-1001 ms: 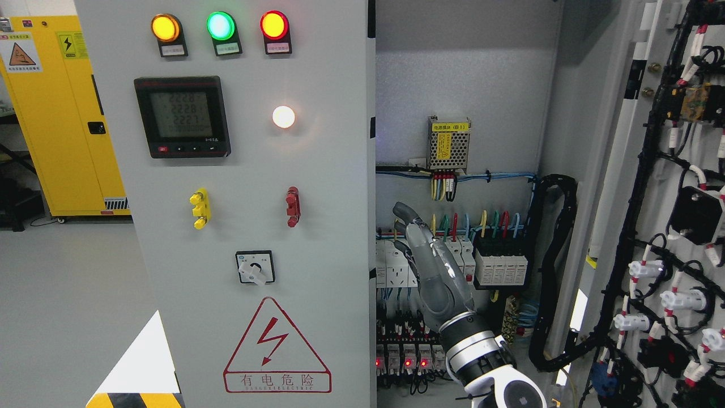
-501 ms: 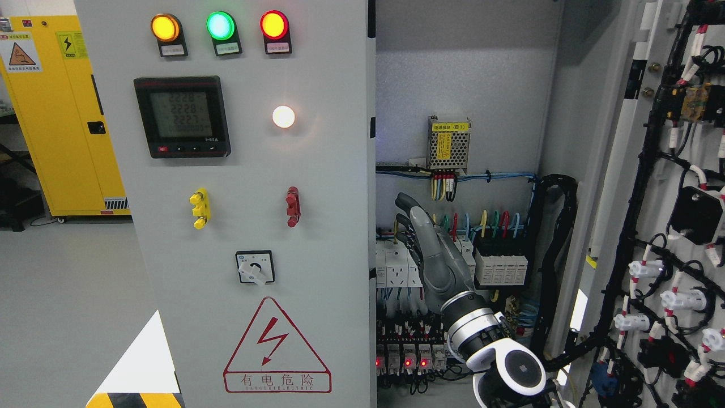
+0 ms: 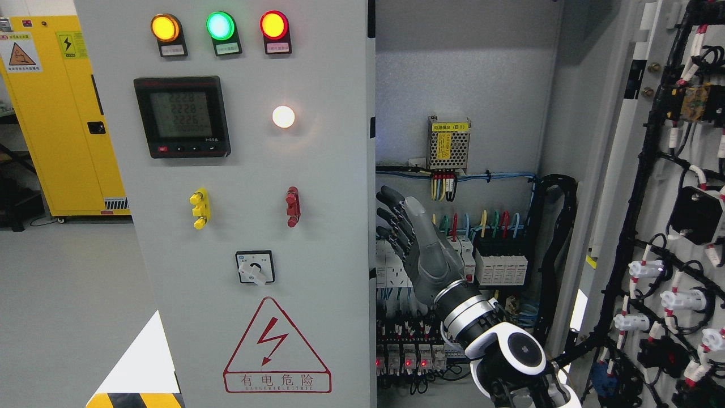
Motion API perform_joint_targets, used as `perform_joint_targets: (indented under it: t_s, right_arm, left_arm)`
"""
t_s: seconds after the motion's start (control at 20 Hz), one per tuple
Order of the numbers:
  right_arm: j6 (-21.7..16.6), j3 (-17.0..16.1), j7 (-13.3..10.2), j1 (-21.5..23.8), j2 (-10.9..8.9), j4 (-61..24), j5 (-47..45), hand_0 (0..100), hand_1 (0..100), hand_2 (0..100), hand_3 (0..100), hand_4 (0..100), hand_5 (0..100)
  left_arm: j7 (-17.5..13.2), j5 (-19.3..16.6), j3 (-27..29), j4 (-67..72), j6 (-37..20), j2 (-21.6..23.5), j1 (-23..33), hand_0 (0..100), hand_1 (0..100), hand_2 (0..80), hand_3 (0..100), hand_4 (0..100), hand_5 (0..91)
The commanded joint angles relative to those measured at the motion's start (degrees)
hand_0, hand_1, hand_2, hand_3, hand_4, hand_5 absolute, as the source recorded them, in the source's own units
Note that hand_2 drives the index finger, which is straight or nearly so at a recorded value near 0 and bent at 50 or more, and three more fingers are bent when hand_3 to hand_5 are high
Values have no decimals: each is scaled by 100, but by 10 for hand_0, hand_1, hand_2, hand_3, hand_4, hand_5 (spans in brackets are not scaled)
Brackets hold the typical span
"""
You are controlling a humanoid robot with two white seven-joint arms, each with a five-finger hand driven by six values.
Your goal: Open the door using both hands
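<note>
Your right robot hand [image 3: 416,243] is reaching up from the 5 o'clock corner of the head view, its arm entering at the bottom right. The fingers [image 3: 391,218] are spread and extended, holding nothing, with the tips pointing toward 11 o'clock, just beside the right edge of the closed left door [image 3: 317,255]; you cannot tell whether they are touching it. The hand is hanging in front of the row of white circuit breakers [image 3: 391,269] inside the open cabinet.

You are seeing the left door filling the view from 9 o'clock to the centre. It is carrying 3 lit indicator lamps [image 3: 220,25] in amber, green and red at 12 o'clock, a digital meter [image 3: 182,116] below them, a white lamp [image 3: 283,117], a rotary switch [image 3: 255,267] and a red warning triangle [image 3: 277,348] at 6 o'clock.

The right door [image 3: 668,226] is standing swung open at 3 o'clock, showing its wiring. A power supply module [image 3: 449,143] is sitting on the cabinet's back wall at 1 o'clock from the hand. A yellow cabinet [image 3: 62,113] is standing at 9 o'clock.
</note>
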Motion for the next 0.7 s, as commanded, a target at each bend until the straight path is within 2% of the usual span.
perform_joint_targets:
  t_s: [0.0, 0.2, 0.55, 0.65]
  right_arm:
    - [69, -84, 254, -213, -12, 588, -153, 202, 122, 0, 0, 0, 0]
    - [157, -93, 939, -240, -135, 624, -162, 202, 122, 0, 0, 0, 0]
    - [157, -374, 1002, -432, -153, 870, -171, 202, 122, 0, 0, 0, 0]
    - [157, -383, 1011, -521, -284, 949, -380, 202, 122, 0, 0, 0, 0]
  left_arm:
    - [13, 4, 0, 8, 8, -9, 2, 0, 0, 0, 0, 0, 0]
    - [22, 4, 0, 0, 8, -18, 2, 0, 0, 0, 0, 0, 0]
    - [22, 4, 9, 8, 8, -62, 2, 0, 0, 0, 0, 0, 0]
    - [31, 4, 9, 8, 8, -79, -7, 0, 0, 0, 0, 0, 0]
